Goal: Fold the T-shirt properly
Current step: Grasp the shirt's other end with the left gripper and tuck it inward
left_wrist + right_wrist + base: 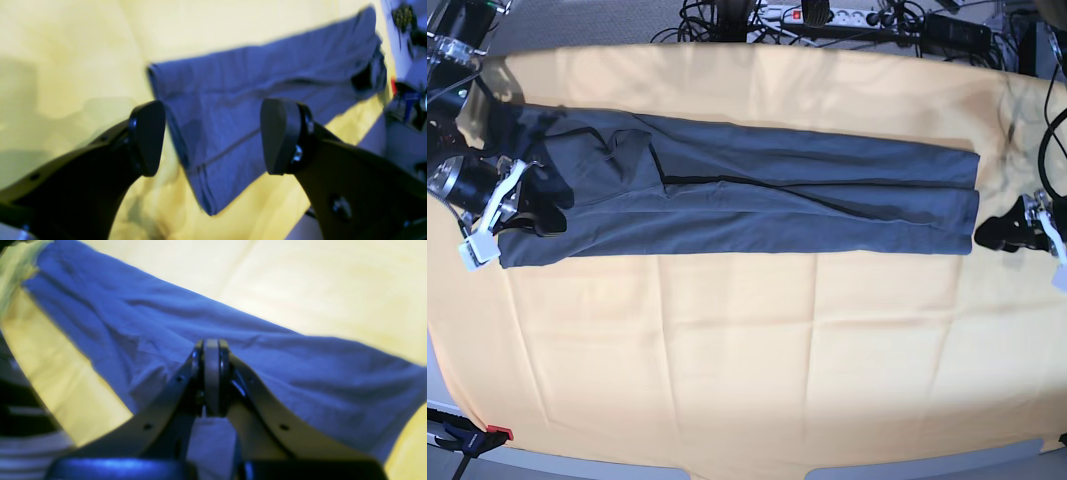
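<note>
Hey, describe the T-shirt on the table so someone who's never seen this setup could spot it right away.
Start from the yellow-orange table cloth that covers the whole table. Across its far half lies the T-shirt, folded into a long narrow band running from one arm to the other. It is the only dark blue-grey fabric on the cloth, plain, with no print.

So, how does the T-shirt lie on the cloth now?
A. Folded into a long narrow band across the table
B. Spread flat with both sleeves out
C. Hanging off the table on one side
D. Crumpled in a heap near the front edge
A: in the base view the T-shirt stretches as a long narrow strip with its sides folded in, reaching from the right gripper to near the left gripper.
</note>
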### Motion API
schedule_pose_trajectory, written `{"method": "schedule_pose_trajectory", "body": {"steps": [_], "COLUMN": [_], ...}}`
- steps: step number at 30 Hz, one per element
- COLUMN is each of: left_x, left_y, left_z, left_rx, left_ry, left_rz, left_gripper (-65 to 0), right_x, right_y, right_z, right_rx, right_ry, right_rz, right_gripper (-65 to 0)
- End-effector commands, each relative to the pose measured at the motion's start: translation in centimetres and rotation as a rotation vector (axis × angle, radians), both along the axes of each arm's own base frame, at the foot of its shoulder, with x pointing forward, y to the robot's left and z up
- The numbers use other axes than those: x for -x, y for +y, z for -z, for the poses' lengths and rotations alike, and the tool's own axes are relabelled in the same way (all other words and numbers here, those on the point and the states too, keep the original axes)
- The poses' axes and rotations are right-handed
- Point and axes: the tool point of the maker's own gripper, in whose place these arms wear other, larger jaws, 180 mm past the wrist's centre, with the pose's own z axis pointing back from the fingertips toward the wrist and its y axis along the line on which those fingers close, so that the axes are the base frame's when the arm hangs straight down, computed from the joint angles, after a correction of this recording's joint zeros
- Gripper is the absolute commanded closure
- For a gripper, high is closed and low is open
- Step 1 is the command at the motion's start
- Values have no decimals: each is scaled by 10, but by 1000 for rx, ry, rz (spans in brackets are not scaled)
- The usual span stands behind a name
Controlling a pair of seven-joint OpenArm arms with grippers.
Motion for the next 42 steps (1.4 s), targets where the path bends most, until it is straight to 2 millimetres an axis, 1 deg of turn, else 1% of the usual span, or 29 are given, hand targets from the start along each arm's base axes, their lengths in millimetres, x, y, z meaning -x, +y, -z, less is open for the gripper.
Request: {"method": "schedule_pose_trajectory", "body": {"steps": [1, 4, 7, 8, 11, 15, 17, 19, 22, 26, 29, 32, 34, 36, 39, 42], "left_x": [-8, -7, -1, 1, 6, 5, 3, 1, 0, 1, 1, 6, 10, 14, 16, 19], "left_y": [12, 22, 31, 32, 36, 50, 51, 48, 34, 1, -21, -42, -54, -60, -59, -55], "left_z": [-25, -32, -29, -27, -18, 2, 7, 14, 32, 53, 65, 75, 78, 79, 81, 82], "left_rx": [-8, 1, -2, 2, -10, -95, -101, -95, -57, 23, 71, 113, 154, 181, 178, 164], "left_ry": [-71, -99, -94, -94, -79, -29, -17, -14, 27, 66, 85, 126, 149, 154, 162, 171], "left_rz": [-19, -58, -89, -98, -122, -188, -217, -232, -256, -233, -213, -179, -155, -150, -150, -148], "left_gripper": [-463, -463, -463, -463, -463, -463, -463, -463, -463, -463, -463, -463, -463, -463, -463, -462], "right_x": [-5, 2, 17, 22, 29, 34, 38, 39, 37, 36, 36, 36, 35, 34, 33, 27], "right_y": [-5, -10, 4, 6, 0, -5, -9, -12, -11, -11, -11, -12, -14, -15, -15, -15], "right_z": [-6, 22, 42, 50, 74, 97, 108, 110, 108, 107, 107, 107, 106, 105, 104, 100], "right_rx": [24, 100, 74, 95, 189, 207, 217, 212, 209, 209, 209, 211, 217, 222, 222, 219], "right_ry": [-39, -8, 26, 48, 105, 162, 196, 210, 202, 199, 199, 198, 196, 194, 192, 175], "right_rz": [18, 73, 78, 74, 70, 79, 89, 108, 109, 108, 108, 108, 107, 107, 108, 109], "right_gripper": [0, 0, 0, 0, 0, 0, 0, 0, 0, 0, 0, 0, 0, 0, 0, 0]}}
